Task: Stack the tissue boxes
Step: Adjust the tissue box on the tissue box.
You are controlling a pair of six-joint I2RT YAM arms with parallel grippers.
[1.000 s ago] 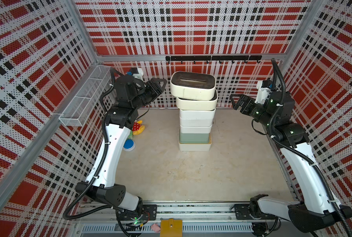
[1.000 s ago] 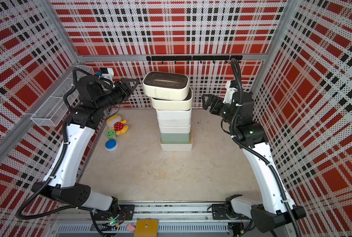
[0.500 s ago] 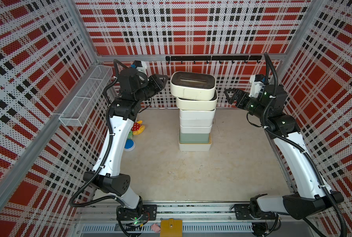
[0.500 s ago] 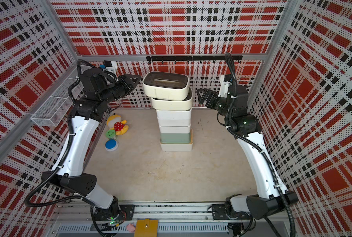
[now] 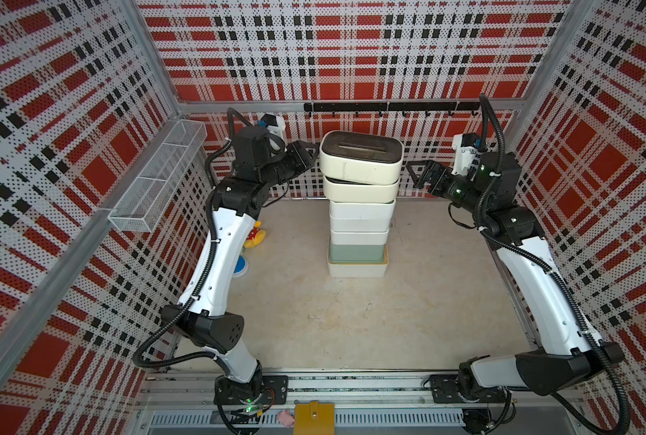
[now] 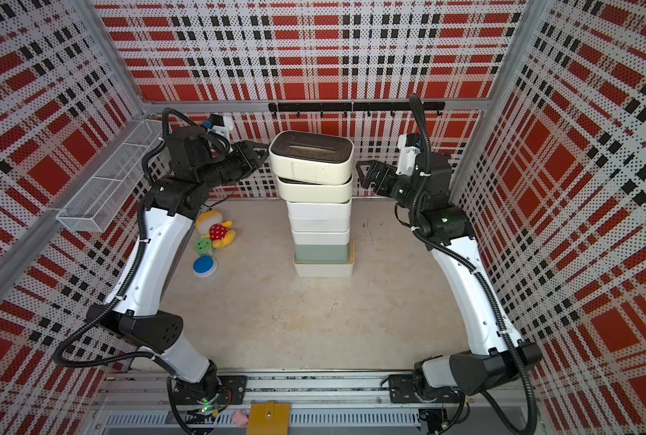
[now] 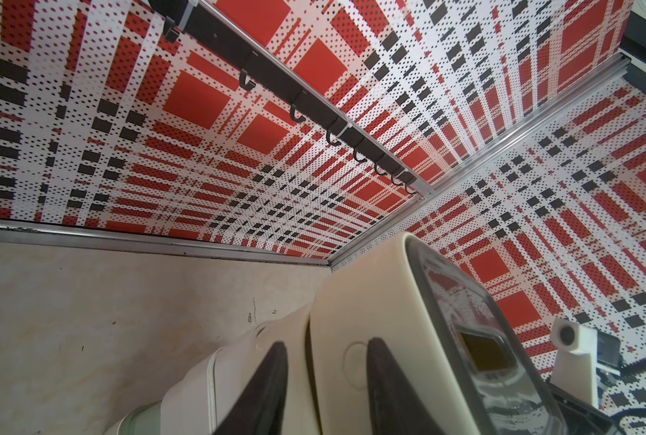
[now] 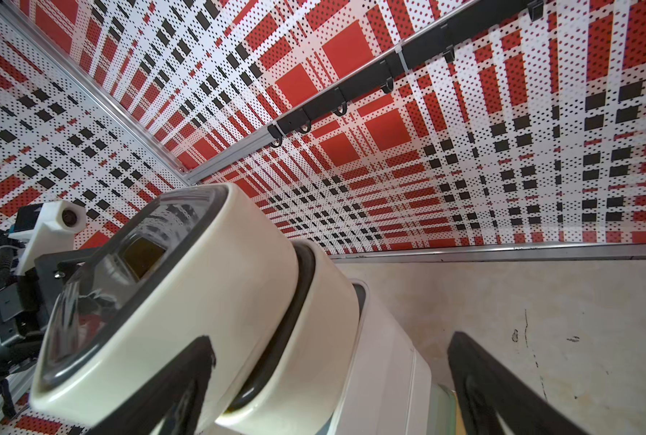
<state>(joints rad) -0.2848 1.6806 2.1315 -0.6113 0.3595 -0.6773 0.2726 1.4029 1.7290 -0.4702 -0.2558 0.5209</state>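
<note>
Nearest, along the pale counter's front edge, are the two arms' bases, a yellow thing and a small pink one. Farther in, by the left arm, lie a blue disc point(image 6: 204, 265), a green disc point(image 6: 203, 245) and a yellow-red plush toy point(image 6: 216, 229). In one top view the arm hides most of all three.

Toward the back, midway across the counter, the tissue boxes point(image 5: 359, 226) stand in one column, seven deep, each with its long axis running left to right. The bottom box point(image 5: 357, 270) shows a tan rim around the squarer mint-green box point(image 5: 356, 253) on it. The lids in between are covered. The top box point(image 5: 361, 165) faces up, its dark lid's slot running along its length. It sits a little crooked on the cream one beneath.

The left hand point(image 5: 311, 150) is at that box's left short end, fingers drawn together to a narrow gap. Whether they touch it I cannot tell. The right hand point(image 5: 411, 174) is just off the right end, fingers spread wide and holding nothing. In its wrist view point(image 8: 332, 395) the frame edge cuts off the lower boxes.

Behind are a wire basket point(image 5: 155, 177) on the left wall and a hook rail point(image 5: 389, 107) on the back wall.
</note>
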